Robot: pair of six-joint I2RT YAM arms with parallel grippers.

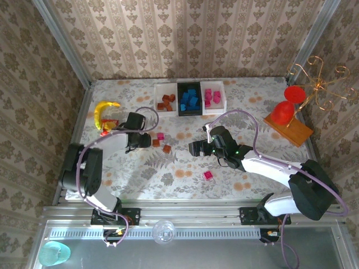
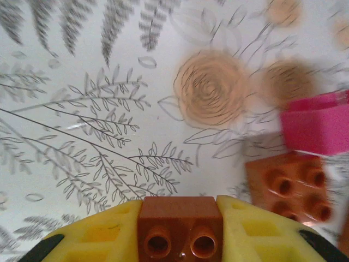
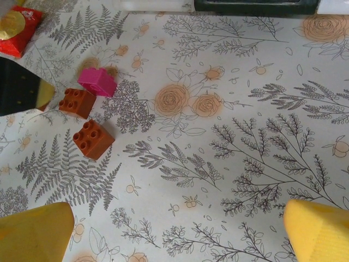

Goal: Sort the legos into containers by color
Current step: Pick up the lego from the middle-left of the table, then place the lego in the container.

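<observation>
My left gripper (image 2: 181, 240) is shut on a brown-orange lego (image 2: 181, 224), pinched between its yellow fingers low over the cloth. Just to its right lie another brown lego (image 2: 289, 185) and a pink lego (image 2: 316, 123). From above, the left gripper (image 1: 147, 141) sits beside that pink lego (image 1: 160, 136) and two brown legos (image 1: 156, 142), (image 1: 166, 149). My right gripper (image 1: 193, 148) is open, nothing between its fingertips (image 3: 35, 232). A lone pink lego (image 1: 208, 175) lies nearer. The containers hold brown (image 1: 166, 101), blue (image 1: 189, 101) and pink (image 1: 212, 97) legos.
A yellow banana (image 1: 105, 109) and a red-and-yellow toy (image 1: 107, 124) lie behind the left arm. At the right stand an orange board (image 1: 291, 130) with a red object (image 1: 283, 111) and a wire stand (image 1: 320, 84). Metal rails edge the table.
</observation>
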